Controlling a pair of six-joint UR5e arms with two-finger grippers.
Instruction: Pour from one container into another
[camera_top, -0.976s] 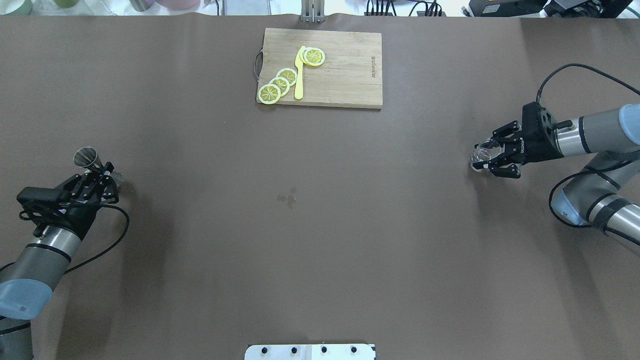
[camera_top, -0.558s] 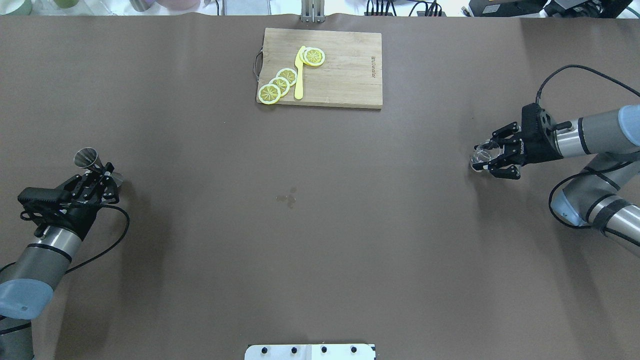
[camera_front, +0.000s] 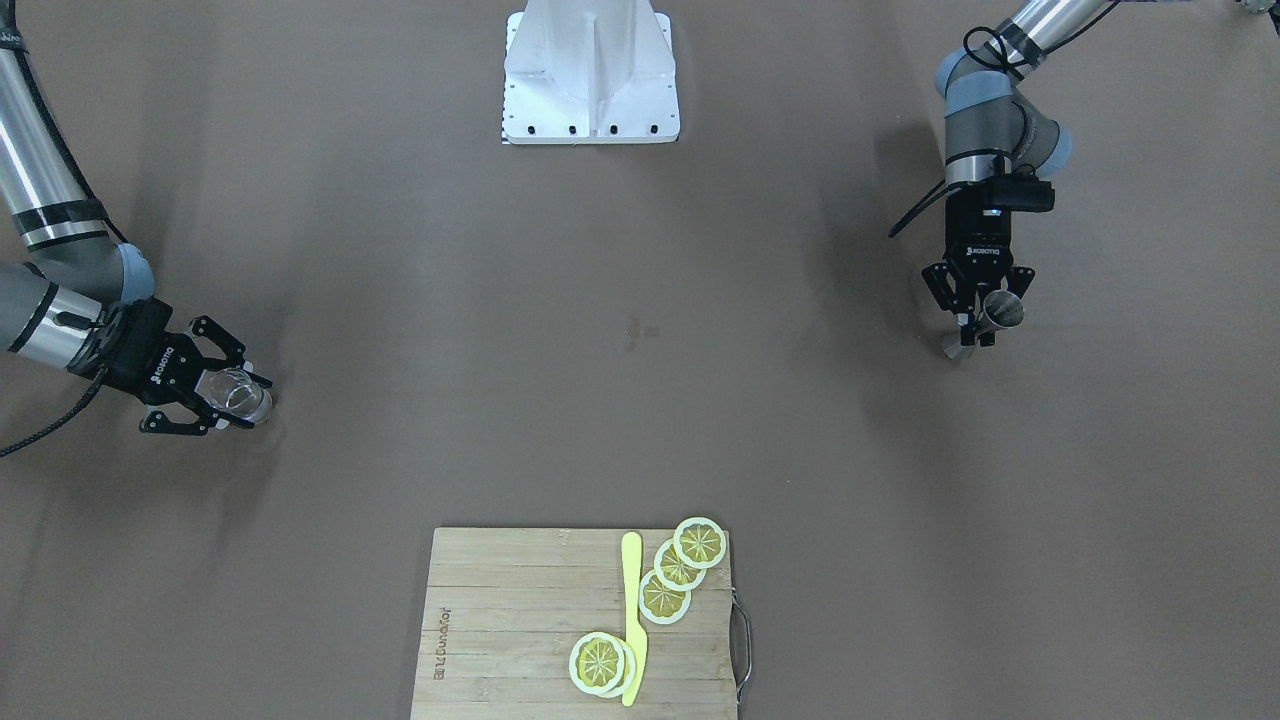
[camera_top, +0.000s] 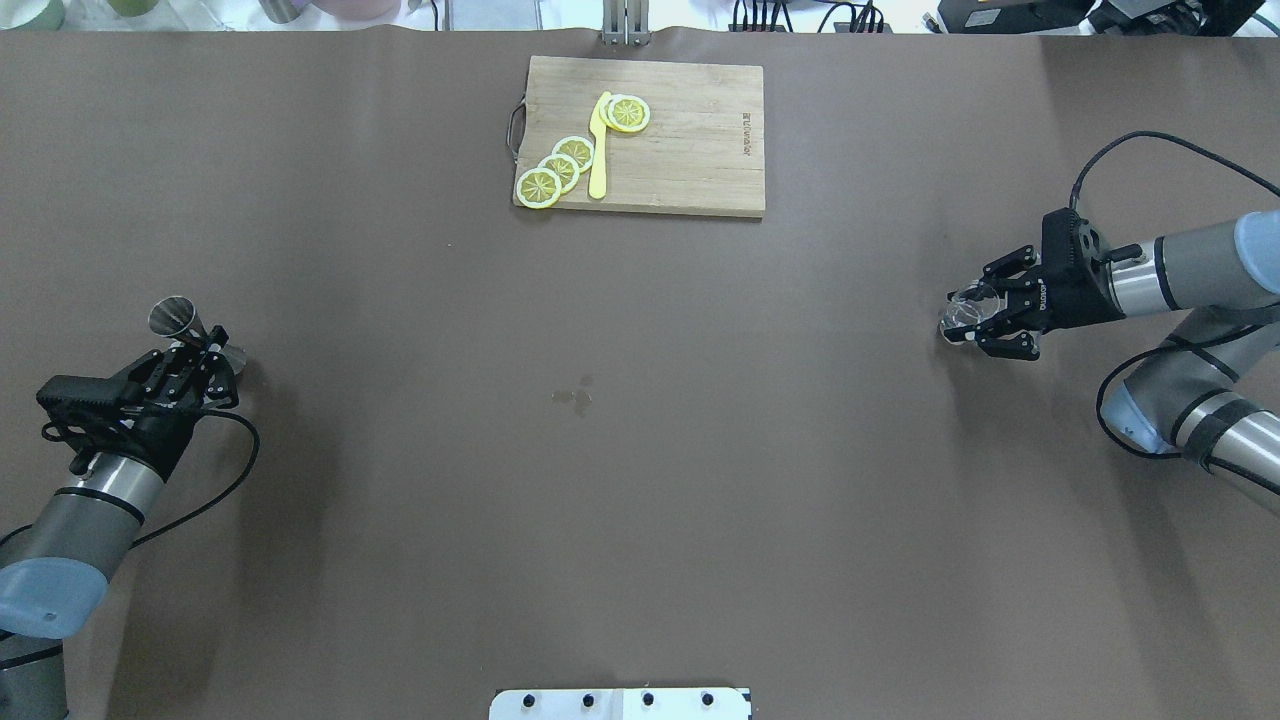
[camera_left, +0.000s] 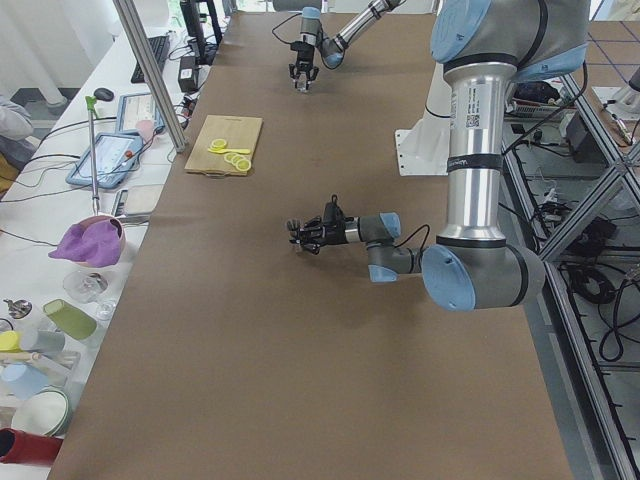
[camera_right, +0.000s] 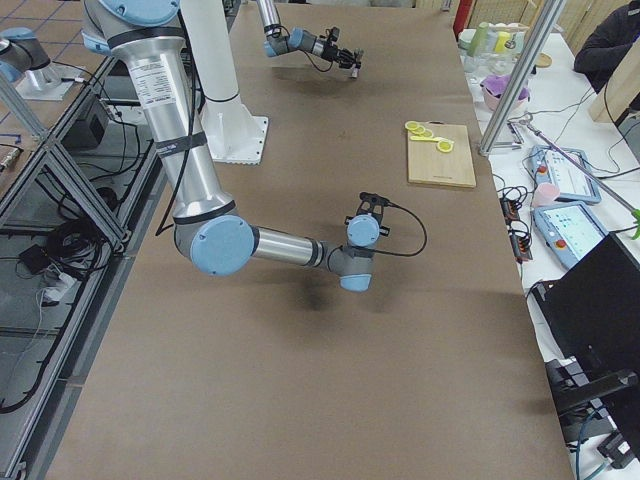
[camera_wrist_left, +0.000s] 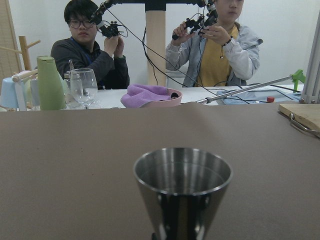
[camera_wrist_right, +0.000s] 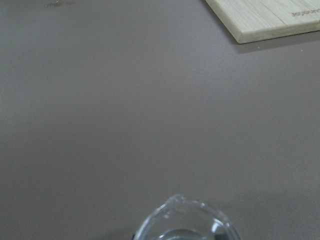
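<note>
Two grippers, one vessel each, at opposite ends of the brown table (camera_top: 640, 520).

Item 1: left gripper (camera_top: 196, 360), near the table's left end, jaws drawn narrow on the waist of a steel jigger (camera_top: 173, 315); the jigger (camera_wrist_left: 182, 182) is upright, open cup on top, contents not visible; whether its foot touches the table cannot be told. Item 2: right gripper (camera_top: 968, 322), near the right end and well apart from item 1, fingers clasped on either side of a clear spouted glass cup (camera_top: 957, 316), low over or on the table. Item 3: wooden cutting board (camera_top: 690, 140) at the far middle edge, bearing lemon slices (camera_top: 560, 166) and a yellow knife (camera_top: 598, 150). Item 4: small stain (camera_top: 575, 397) at the table's centre.
</note>
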